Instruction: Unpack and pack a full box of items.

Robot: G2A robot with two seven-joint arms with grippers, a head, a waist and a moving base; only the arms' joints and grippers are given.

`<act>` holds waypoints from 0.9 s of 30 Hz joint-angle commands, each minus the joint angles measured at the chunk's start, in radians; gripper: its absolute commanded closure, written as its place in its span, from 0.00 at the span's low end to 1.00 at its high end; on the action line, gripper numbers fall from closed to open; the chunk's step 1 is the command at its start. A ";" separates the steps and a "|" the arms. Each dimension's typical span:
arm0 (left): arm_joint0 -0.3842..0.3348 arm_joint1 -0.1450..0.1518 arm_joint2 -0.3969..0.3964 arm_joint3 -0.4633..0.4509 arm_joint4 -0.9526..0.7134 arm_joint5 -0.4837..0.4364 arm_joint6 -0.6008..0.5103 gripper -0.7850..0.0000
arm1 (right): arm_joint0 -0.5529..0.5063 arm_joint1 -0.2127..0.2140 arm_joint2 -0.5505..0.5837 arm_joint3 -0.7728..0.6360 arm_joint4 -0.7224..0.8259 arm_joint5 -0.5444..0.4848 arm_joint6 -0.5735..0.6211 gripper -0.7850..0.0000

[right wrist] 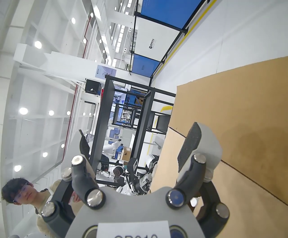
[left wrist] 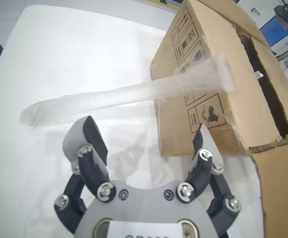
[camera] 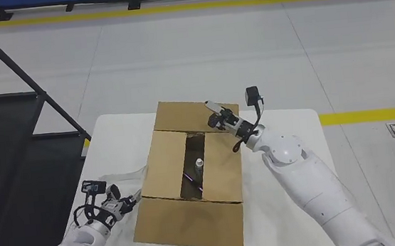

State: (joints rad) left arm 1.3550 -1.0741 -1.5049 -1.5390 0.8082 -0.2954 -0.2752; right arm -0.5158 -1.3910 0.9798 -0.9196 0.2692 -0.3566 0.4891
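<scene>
The box [camera: 199, 173] sits in the middle of the table [camera: 286, 157], with bare top on both sides. Its 2 flaps leave a narrow slot where a bottle [camera: 199, 164] and a thin purple stick show; the rest inside is dark. The left gripper [left wrist: 145, 126] gapes wide and empty near the box's corner, beside a loose tape strip [left wrist: 135, 92]. The right gripper [right wrist: 138, 130] is spread and empty at the far flap [camera: 182, 114].

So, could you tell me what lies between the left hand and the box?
A peeled tape strip hanging off the box, seen in the left wrist view.
</scene>
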 commanded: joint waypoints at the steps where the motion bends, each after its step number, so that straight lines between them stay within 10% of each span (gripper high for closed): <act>1: -0.007 -0.002 0.011 0.002 0.001 -0.004 -0.001 0.00 | -0.022 0.002 0.006 -0.018 0.021 0.006 0.037 0.00; 12: 0.016 -0.004 0.021 -0.025 0.014 -0.017 0.013 0.00 | -0.033 0.007 -0.012 -0.075 0.044 0.073 0.323 0.00; 27: 0.117 0.003 -0.086 -0.088 -0.062 -0.051 0.075 0.00 | 0.058 -0.063 -0.179 0.031 -0.126 0.172 0.204 0.00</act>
State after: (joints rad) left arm 1.4642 -1.0714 -1.5832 -1.6212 0.7512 -0.3418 -0.2004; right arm -0.4620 -1.4518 0.8029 -0.8968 0.1425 -0.1845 0.6942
